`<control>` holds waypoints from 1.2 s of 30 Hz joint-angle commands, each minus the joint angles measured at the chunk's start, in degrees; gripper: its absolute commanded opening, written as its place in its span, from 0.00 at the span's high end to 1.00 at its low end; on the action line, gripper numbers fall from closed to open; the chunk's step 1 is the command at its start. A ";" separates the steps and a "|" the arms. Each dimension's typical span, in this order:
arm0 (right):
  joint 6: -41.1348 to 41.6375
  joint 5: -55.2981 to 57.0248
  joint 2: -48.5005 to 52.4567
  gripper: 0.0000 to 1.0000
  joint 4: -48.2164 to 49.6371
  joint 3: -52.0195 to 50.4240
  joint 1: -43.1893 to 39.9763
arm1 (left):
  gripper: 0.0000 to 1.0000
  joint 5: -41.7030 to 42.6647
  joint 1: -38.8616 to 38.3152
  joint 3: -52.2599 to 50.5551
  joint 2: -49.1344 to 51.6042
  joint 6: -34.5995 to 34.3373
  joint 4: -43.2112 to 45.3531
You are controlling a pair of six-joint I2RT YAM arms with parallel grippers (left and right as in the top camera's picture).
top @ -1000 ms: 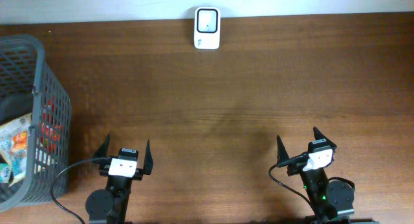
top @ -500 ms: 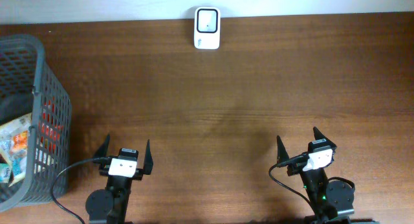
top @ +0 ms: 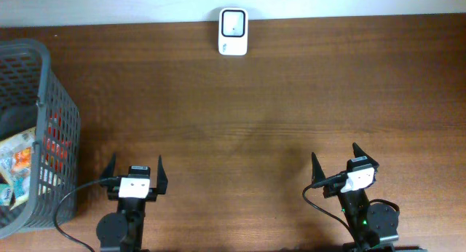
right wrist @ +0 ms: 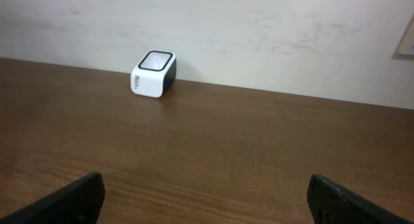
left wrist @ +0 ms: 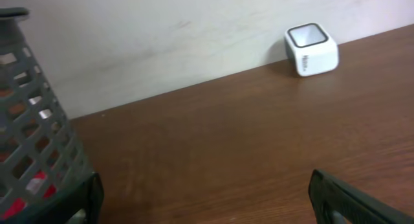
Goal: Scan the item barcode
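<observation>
Overhead: packets point(top: 18, 156) in basket point(top: 64, 117), far left of scanner point(top: 233, 32).
Handling: likely light, crinkly; pinch an edge.
Grippers: left gripper point(top: 135, 159), right gripper point(top: 335, 151) spread wide, empty.

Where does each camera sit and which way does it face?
Overhead: above the table, looking straight down; both arms at the near edge, left gripper and right gripper open.
Left wrist: low over the table, facing the back wall; sees basket and scanner; own fingertips at the bottom corners.
Right wrist: low, facing the same wall; sees the scanner; own fingertips at the bottom corners.
Shared: all three show the scanner; overhead and left wrist show the basket.
</observation>
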 commanded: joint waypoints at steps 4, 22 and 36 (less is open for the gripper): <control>0.42 0.28 -0.42 0.01 -0.22 -0.35 -0.15 | 0.01 -0.33 0.09 -0.28 -0.48 0.42 1.05; 0.42 0.28 -0.42 0.01 -0.22 -0.35 -0.15 | 0.01 4.35 0.09 95.91 69.13 0.48 -39.34; 0.42 0.28 -0.42 0.01 -0.22 -0.35 -0.15 | 0.01 -9.20 6.78 134.35 91.45 -21.73 -69.07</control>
